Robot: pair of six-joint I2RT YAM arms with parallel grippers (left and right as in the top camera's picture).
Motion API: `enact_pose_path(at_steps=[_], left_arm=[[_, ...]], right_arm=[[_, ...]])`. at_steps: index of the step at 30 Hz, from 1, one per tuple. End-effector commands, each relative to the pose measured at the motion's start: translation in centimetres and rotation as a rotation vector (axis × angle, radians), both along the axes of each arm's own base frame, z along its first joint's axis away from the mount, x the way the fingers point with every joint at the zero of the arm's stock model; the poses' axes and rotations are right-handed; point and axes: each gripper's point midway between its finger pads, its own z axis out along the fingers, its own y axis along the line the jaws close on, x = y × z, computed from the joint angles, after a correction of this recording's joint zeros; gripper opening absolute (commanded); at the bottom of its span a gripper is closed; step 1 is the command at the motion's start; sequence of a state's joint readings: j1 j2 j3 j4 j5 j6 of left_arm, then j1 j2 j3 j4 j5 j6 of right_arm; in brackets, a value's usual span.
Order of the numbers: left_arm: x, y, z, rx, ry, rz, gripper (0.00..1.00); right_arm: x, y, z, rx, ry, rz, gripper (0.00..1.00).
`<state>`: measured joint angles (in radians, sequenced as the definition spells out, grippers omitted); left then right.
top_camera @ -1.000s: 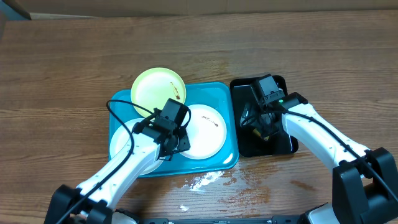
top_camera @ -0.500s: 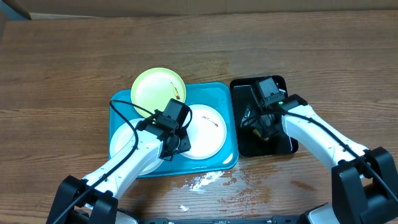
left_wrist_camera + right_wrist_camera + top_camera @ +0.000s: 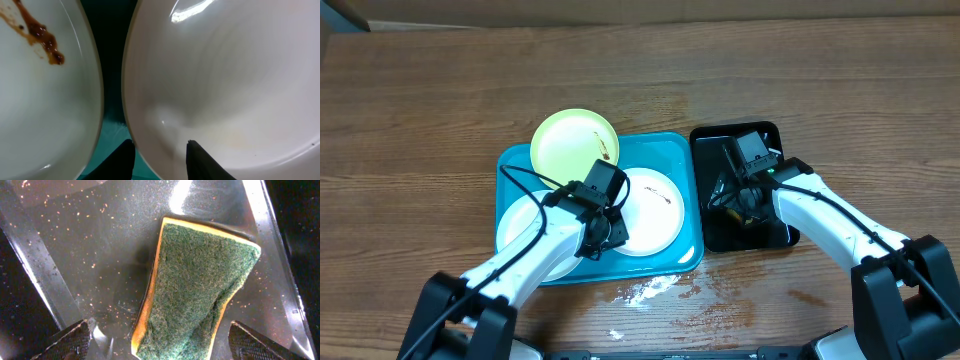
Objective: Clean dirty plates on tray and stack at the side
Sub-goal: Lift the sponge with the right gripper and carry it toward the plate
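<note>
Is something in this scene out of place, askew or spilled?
Yes, two things stand out. The yellow-green plate lies across the far rim of the turquoise tray and hangs partly over the table instead of sitting inside. A whitish wet patch is also spilled on the table in front of the tray.

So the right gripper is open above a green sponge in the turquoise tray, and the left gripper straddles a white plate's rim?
Wrong tray: the sponge lies in the glossy black tray, not the turquoise tray, as the right wrist view shows. The right gripper is open above it, and the left gripper straddles the rim of a white plate.
</note>
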<state>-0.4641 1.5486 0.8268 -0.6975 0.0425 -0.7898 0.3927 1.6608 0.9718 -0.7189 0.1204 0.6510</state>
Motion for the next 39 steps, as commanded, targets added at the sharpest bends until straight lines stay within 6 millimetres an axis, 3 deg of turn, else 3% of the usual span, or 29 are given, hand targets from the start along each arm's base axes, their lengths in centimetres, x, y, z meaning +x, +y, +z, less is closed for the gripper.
enact_pose_path(at_steps=[1, 5, 13, 23, 26, 30, 32, 35, 36, 37, 38, 39], left_arm=[[-0.4, 0.5, -1.1, -0.023, 0.062, 0.066, 0.33], [0.2, 1.3, -1.1, -0.044, 0.063, 0.106, 0.22], [2.4, 0.4, -0.4, -0.057, -0.044, -0.087, 0.13], [2.4, 0.3, -0.4, -0.055, -0.046, -0.102, 0.19], [2.4, 0.3, -0.4, -0.055, -0.046, -0.102, 0.19], [2.4, 0.3, -0.4, -0.054, -0.047, -0.103, 0.25], [2.5, 0.3, -0.4, -0.055, -0.050, -0.103, 0.24], [2.6, 0.3, -0.3, -0.057, -0.054, -0.102, 0.24], [2.6, 0.2, -0.3, -0.058, -0.057, -0.102, 0.24], [2.7, 0.2, -0.3, -0.059, -0.061, -0.102, 0.24], [2.8, 0.2, -0.3, -0.060, -0.064, -0.102, 0.24], [2.8, 0.2, -0.3, -0.060, -0.064, -0.102, 0.24]], right_arm=[[0.1, -0.4, -0.1, -0.015, -0.004, -0.015, 0.89], [0.2, -0.4, -0.1, -0.013, -0.011, -0.015, 0.89], [0.5, -0.5, 0.0, -0.021, -0.022, -0.018, 0.90], [0.8, -1.3, -0.1, -0.060, -0.045, -0.062, 0.89], [0.9, -2.4, -1.2, -0.110, -0.055, -0.140, 0.89], [1.3, -2.3, -3.0, -0.117, -0.042, -0.136, 0.89], [1.4, -2.3, -3.1, -0.118, -0.043, -0.131, 0.78], [1.4, -2.2, -3.1, -0.119, -0.042, -0.125, 0.49], [1.4, -2.2, -3.1, -0.123, -0.041, -0.108, 0.35], [1.3, -2.3, -3.1, -0.128, -0.035, -0.098, 0.13], [1.3, -2.3, -3.1, -0.130, -0.033, -0.088, 0.05], [1.3, -2.2, -3.0, -0.130, -0.032, -0.078, 0.03]])
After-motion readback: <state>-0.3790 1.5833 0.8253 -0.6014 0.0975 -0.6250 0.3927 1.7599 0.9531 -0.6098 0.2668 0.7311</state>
